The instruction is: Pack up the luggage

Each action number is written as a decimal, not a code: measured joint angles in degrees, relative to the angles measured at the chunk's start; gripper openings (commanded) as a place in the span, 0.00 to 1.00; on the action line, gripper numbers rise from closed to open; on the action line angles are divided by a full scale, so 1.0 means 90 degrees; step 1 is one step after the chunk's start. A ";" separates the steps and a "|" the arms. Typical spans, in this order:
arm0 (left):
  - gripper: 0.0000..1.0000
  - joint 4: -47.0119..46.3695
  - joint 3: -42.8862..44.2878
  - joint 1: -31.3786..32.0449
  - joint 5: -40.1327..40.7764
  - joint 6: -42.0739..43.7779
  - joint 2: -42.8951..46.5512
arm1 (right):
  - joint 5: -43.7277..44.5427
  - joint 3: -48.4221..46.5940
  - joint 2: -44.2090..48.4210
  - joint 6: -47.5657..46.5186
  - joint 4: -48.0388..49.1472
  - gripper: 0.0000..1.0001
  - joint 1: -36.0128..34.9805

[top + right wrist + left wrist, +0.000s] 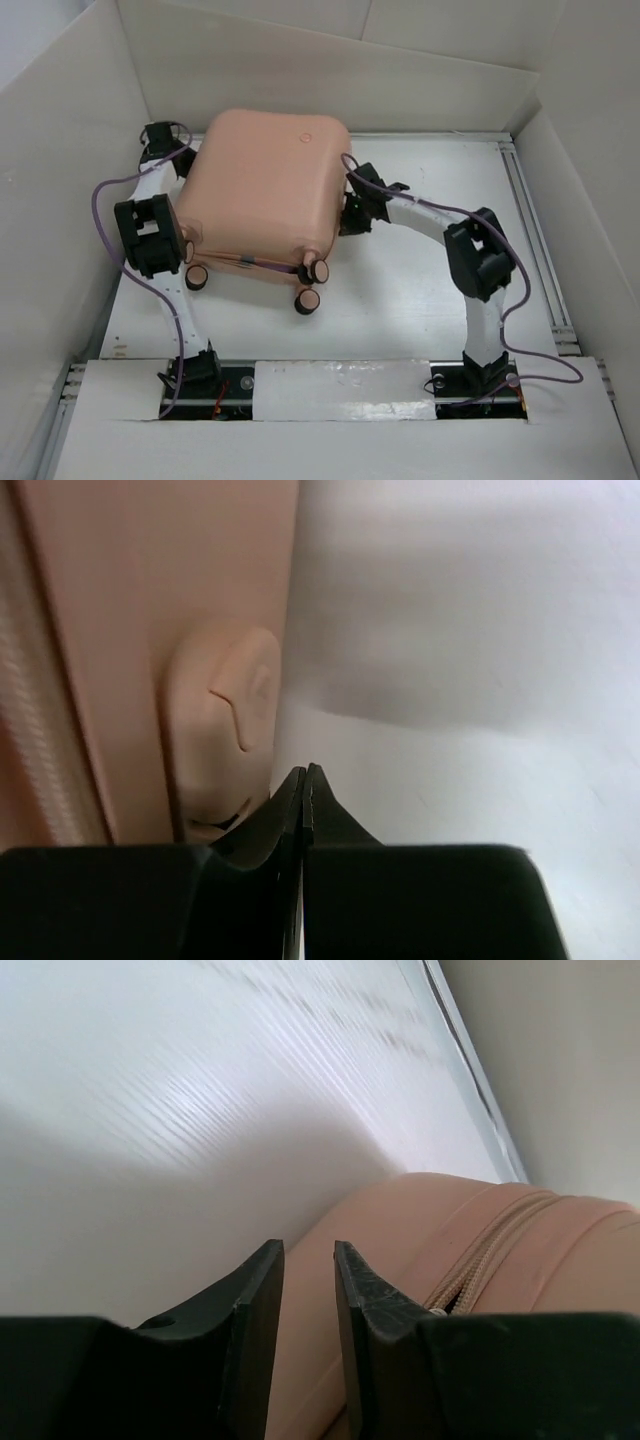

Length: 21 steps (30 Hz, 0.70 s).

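Note:
The luggage (265, 190), a peach-pink hard-shell suitcase, lies closed but not zipped on the white table with its wheels (312, 271) toward the arms. My left gripper (168, 140) is at its far left corner. In the left wrist view that gripper (308, 1250) has its jaws a narrow gap apart over the shell (440, 1210), with nothing between them and the zipper (480, 1260) just to the right. My right gripper (352, 213) rests against the suitcase's right side. In the right wrist view it (305, 770) is shut and empty beside a moulded side foot (220, 715).
White board walls enclose the table on the left, back and right. A metal rail (535, 250) runs along the table's right edge. White panels (340, 390) cover the near edge between the arm bases. Purple cables loop off both arms.

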<state>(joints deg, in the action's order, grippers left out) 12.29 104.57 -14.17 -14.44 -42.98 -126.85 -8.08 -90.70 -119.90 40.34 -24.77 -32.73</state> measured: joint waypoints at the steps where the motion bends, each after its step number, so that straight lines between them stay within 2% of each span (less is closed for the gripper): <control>1: 0.23 -0.0044 -0.0117 0.0194 0.0027 0.0051 0.0075 | 0.0090 0.0362 0.0308 -0.0044 -0.0090 0.00 -0.0002; 4: 0.23 -0.0175 -0.0165 0.0801 0.0046 0.0146 0.0107 | 0.0328 0.1520 0.1333 -0.0097 -0.0403 0.00 -0.0138; 8: 0.40 0.0058 0.0180 0.1559 0.0051 0.0401 0.0039 | 0.0576 0.3138 0.2861 0.0712 -0.0976 0.00 -0.0750; 9: 0.51 0.0245 0.0498 0.1712 0.0002 0.0466 -0.0046 | 0.0602 0.3490 0.3215 0.0964 -0.1127 0.06 -0.0967; 10: 0.57 0.0449 0.1005 0.1853 -0.0124 0.0500 -0.0219 | 0.0600 0.3750 0.3529 0.1129 -0.1331 0.13 -0.1166; 11: 0.64 0.0576 0.1540 0.1996 -0.0410 0.0515 -0.0362 | 0.0588 0.3968 0.3854 0.1209 -0.1523 0.30 -0.1377; 13: 0.77 0.0823 0.2504 0.2390 -0.0816 0.0525 -0.0430 | 0.0527 0.4092 0.4352 0.1175 -0.1763 0.46 -0.1673; 14: 0.84 0.0913 0.2975 0.2599 -0.1003 0.0512 -0.0423 | 0.0522 0.4085 0.4590 0.1003 -0.1766 0.57 -0.1727; 16: 0.85 0.0843 0.3376 0.2963 -0.1212 0.0478 -0.0034 | 0.0549 0.3825 0.5049 0.0670 -0.1693 0.63 -0.1727; 17: 0.85 0.0855 0.3291 0.3079 -0.1229 0.0457 0.0311 | 0.0573 0.3623 0.5277 0.0508 -0.1688 0.65 -0.1620; 19: 0.79 0.0818 0.2669 0.3096 -0.1107 0.0447 0.1375 | 0.0670 0.3147 0.5707 0.0248 -0.1705 0.67 -0.1331; 20: 0.77 0.0704 0.2001 0.2977 -0.0852 0.0471 0.2115 | 0.0716 0.2914 0.5892 0.0107 -0.1695 0.64 -0.1166; 21: 0.72 0.0750 0.1367 0.2781 -0.0578 0.0466 0.2878 | 0.0724 0.2698 0.6035 -0.0024 -0.1698 0.43 -0.0959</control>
<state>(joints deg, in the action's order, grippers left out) 19.05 116.88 10.85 -19.64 -38.79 -100.95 -1.56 -66.41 -65.58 40.12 -40.05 -41.36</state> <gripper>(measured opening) 0.780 0.645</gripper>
